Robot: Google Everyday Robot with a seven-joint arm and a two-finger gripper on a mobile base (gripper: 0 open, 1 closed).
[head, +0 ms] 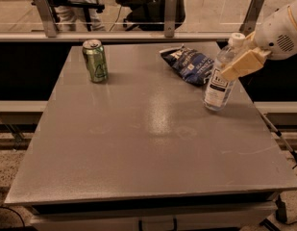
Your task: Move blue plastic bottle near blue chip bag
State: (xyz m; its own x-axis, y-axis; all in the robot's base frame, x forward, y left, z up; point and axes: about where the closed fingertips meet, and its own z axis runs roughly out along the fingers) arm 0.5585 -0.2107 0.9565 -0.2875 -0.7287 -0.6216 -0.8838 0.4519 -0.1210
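Pincer at right edge of tabletop, closed around upper body of blue plastic bottle. Bottle tilted, cap leaning right, base at or just above the surface. Blue chip bag lies just beside it, to the left and behind. Green can upright, well apart at far left.

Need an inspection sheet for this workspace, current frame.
Surface: grey square table, glare patch at centre.
Job's things: tall clear plastic bottle with white cap, tilted, near right edge; crumpled dark-blue chip bag close beside it, far side.
Clutter: green drink can, upright, far left.
Grippers: gripper clamped on the bottle's upper body, far right.
Cables: possible dark cable on floor, lower left.
Surroundings: glass barrier with metal posts; office chairs behind.
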